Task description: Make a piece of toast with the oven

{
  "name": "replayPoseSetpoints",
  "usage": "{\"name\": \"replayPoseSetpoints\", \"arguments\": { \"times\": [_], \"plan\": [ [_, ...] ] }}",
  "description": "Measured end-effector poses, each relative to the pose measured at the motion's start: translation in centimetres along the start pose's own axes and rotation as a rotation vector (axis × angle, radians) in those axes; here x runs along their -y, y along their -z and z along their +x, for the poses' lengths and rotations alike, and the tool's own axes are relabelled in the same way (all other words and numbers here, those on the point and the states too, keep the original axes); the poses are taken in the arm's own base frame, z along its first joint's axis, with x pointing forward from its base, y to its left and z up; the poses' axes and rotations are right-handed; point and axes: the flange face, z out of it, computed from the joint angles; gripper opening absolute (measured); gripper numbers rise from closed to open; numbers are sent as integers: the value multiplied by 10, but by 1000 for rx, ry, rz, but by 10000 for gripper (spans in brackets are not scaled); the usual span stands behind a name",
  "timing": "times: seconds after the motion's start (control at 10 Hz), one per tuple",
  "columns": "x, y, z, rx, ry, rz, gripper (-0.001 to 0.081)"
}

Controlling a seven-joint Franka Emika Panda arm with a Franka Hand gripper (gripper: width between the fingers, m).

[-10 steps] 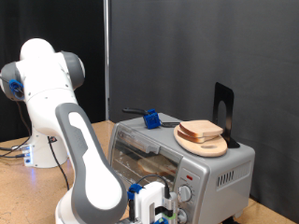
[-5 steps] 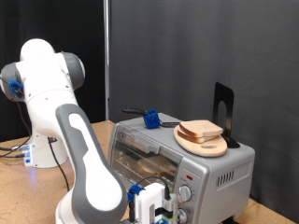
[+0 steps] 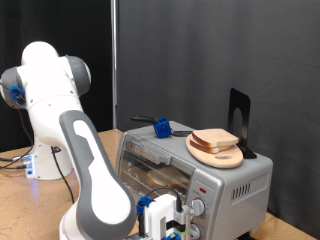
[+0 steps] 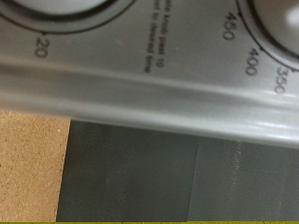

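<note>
Exterior view: we see the gripper [image 3: 165, 222] low at 6 o'clock, pressed up to the oven [image 3: 190, 170] front beside its knobs [image 3: 197, 208].
Fingers: we cannot tell whether they are apart or closed; neither view shows them.
Toast: two stacked bread slices sit on the round wooden board [image 3: 218, 155] on the oven roof, toward 1 o'clock from the gripper, lying flat.
Wrist view: dial numerals fill it, very close.
Surface: brown tabletop [image 3: 22, 205] below, dark curtain [image 3: 200, 60] behind.

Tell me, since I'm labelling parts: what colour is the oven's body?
Silver-grey; the oven shows best in the exterior view.
</note>
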Motion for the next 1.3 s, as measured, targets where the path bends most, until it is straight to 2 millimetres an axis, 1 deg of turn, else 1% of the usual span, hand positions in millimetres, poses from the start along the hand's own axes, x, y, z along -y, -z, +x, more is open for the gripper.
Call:
{"name": "replayPoseSetpoints", "arguments": {
  "times": [0.1,0.2,0.3,0.4,0.7,1.0,1.3],
  "plan": [
    [2,2,0,-1,-2,0,439],
    [5,3,-1,1,-2,0,595],
    [8,6,-2,4,1,1,595],
    [11,9,-2,4,0,1,682],
    [7,9,-2,1,7,-8,682],
    [2,14,0,-19,33,-43,682],
    [1,16,3,-42,47,-48,682]
  ]
}}
